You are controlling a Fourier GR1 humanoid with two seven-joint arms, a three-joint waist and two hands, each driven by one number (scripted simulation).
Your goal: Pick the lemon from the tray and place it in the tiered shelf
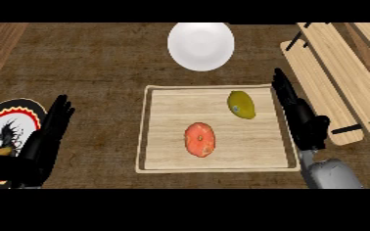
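A yellow lemon lies in the upper right part of the wooden tray at the middle of the counter. My right hand stands open along the tray's right rim, fingers straight and pointing away, a little to the right of the lemon and apart from it. The light wooden tiered shelf runs along the right side, just beyond that hand. My left hand rests open at the lower left, well away from the tray.
An orange-red fruit lies in the tray below the lemon. A white plate sits beyond the tray's far edge. A patterned black, white and red plate lies at the left edge, partly under my left hand.
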